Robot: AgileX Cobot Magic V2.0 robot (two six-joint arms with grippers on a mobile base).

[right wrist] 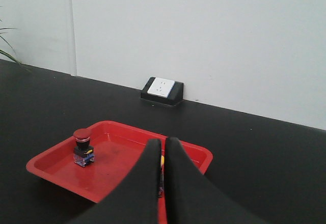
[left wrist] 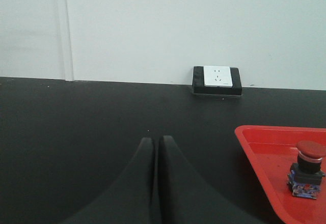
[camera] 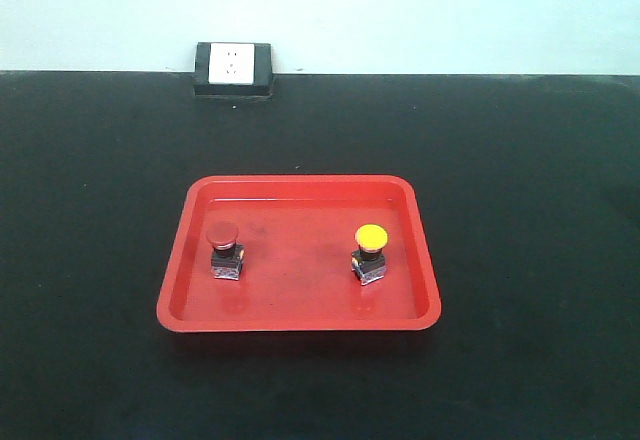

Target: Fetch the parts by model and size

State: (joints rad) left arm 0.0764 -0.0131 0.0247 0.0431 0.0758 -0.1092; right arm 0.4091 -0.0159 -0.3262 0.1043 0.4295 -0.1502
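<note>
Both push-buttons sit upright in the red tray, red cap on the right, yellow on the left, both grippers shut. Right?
Not quite. In the exterior front view the red-capped switch stands on the left of the red tray and the yellow-capped switch on the right. The rest holds: both upright, left gripper and right gripper shut.

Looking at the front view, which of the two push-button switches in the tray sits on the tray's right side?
The yellow-capped switch sits on the right; the red-capped switch stands on the left of the red tray.
</note>
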